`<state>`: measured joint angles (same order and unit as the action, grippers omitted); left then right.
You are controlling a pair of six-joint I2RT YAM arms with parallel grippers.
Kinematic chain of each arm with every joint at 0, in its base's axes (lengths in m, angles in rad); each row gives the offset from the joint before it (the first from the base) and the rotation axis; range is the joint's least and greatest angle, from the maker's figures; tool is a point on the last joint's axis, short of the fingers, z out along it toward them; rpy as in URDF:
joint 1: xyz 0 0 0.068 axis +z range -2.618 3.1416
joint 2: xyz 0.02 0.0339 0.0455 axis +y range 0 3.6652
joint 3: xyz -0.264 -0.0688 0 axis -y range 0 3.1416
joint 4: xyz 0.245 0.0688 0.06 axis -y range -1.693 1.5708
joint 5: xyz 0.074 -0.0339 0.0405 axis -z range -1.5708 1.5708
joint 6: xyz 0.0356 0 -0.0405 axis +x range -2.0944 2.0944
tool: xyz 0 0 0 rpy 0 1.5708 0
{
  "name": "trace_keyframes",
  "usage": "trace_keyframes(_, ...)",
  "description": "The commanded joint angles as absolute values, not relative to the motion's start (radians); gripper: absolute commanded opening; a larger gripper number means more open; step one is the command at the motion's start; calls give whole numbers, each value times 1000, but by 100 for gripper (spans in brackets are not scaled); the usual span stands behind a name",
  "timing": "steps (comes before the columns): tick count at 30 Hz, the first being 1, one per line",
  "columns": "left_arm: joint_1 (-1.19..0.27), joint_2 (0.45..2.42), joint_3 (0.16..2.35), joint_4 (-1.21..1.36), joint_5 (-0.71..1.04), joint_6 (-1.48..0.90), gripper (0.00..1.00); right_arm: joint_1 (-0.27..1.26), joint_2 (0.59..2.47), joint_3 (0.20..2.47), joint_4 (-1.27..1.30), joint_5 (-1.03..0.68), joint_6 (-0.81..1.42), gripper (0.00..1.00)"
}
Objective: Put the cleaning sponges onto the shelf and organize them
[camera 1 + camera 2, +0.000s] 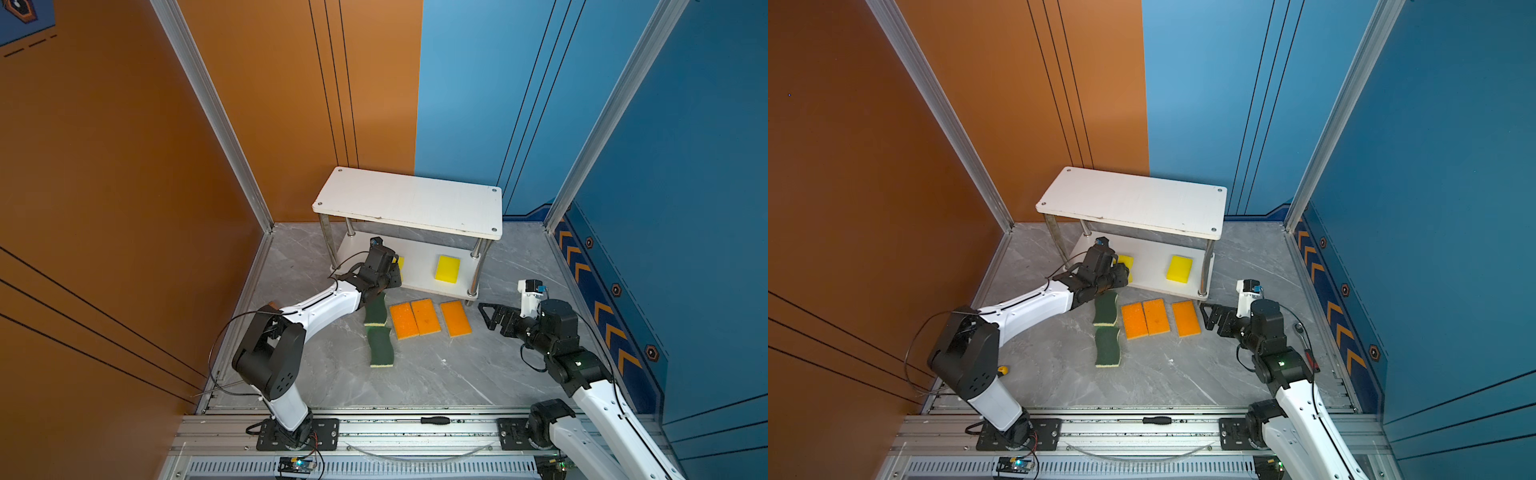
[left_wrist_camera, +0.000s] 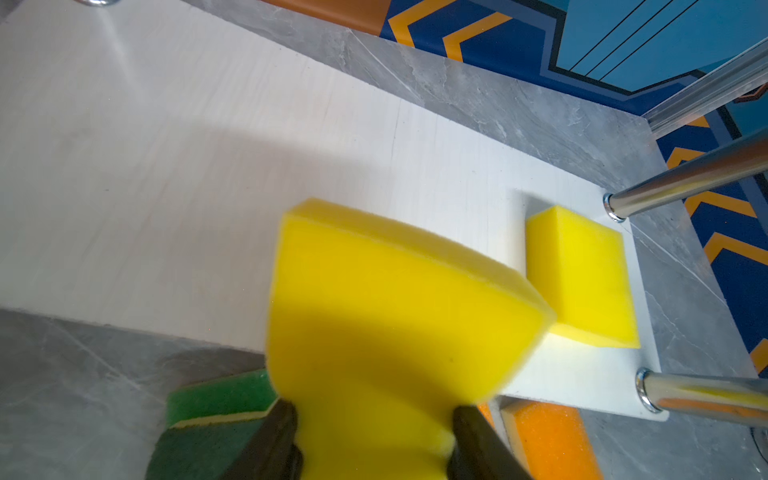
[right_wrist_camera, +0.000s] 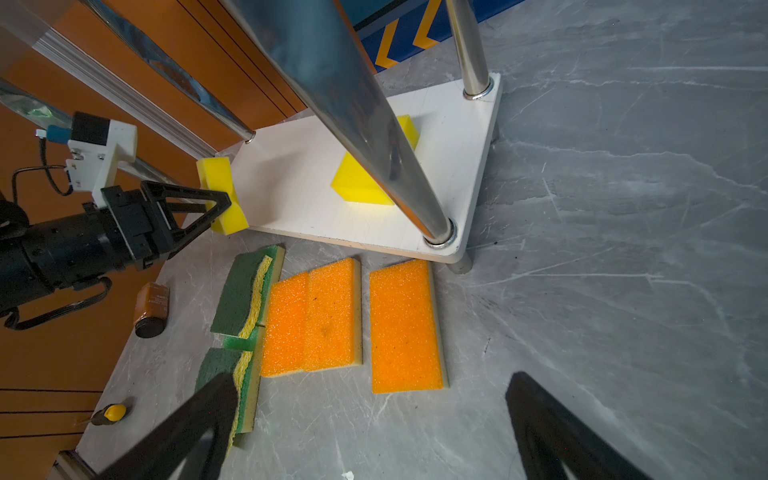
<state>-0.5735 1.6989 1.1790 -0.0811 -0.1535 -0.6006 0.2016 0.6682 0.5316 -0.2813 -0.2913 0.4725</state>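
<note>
The shelf point(image 1: 411, 203) point(image 1: 1133, 199) stands at the back with its top board bare. My left gripper point(image 2: 374, 411) point(image 1: 1124, 272) is shut on a plain yellow sponge point(image 2: 395, 311) point(image 3: 218, 178), squeezing it at the left front edge of the lower board point(image 2: 166, 166). A second yellow sponge point(image 1: 448, 268) point(image 2: 582, 274) lies on that board's right end. On the floor in front lie three orange sponges point(image 1: 404, 321) point(image 1: 425, 316) point(image 1: 455, 318) and two dark green wavy ones point(image 1: 376, 311) point(image 1: 380, 347), with a light green sponge point(image 3: 249, 374) showing beneath. My right gripper point(image 1: 490, 316) point(image 3: 374, 386) hangs open and holds nothing, just right of the orange ones.
A small brown bottle point(image 3: 151, 309) lies on the floor beside the left arm. A yellow-tipped tool point(image 1: 1003, 370) sits near the left wall. A screwdriver point(image 1: 434, 419) rests on the front rail. Metal corner posts point(image 3: 353, 104) frame the lower board.
</note>
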Motion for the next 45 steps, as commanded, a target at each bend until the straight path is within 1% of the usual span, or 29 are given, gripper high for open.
trace_keyframes(1, -598, 1735, 1234, -42, -188, -626, 51, 196, 651, 528, -312, -285, 472, 100)
trace_keyframes(6, -625, 1796, 1303, -37, -206, -620, 51, 193, 641, 529, -319, -286, 471, 100)
trace_keyframes(16, -647, 1915, 1393, -38, -182, -637, 51, 192, 618, 524, -333, -279, 469, 100)
trace_keyframes(34, -669, 2004, 1484, -74, -195, -625, 51, 189, 615, 521, -336, -280, 468, 100)
trace_keyframes(36, -669, 2011, 1488, -75, -196, -626, 52, 189, 614, 519, -338, -280, 466, 100)
trace_keyframes(38, -669, 2019, 1493, -76, -199, -624, 55, 189, 614, 520, -338, -279, 466, 100)
trace_keyframes(45, -667, 2048, 1514, -98, -204, -625, 55, 188, 614, 517, -338, -279, 466, 100)
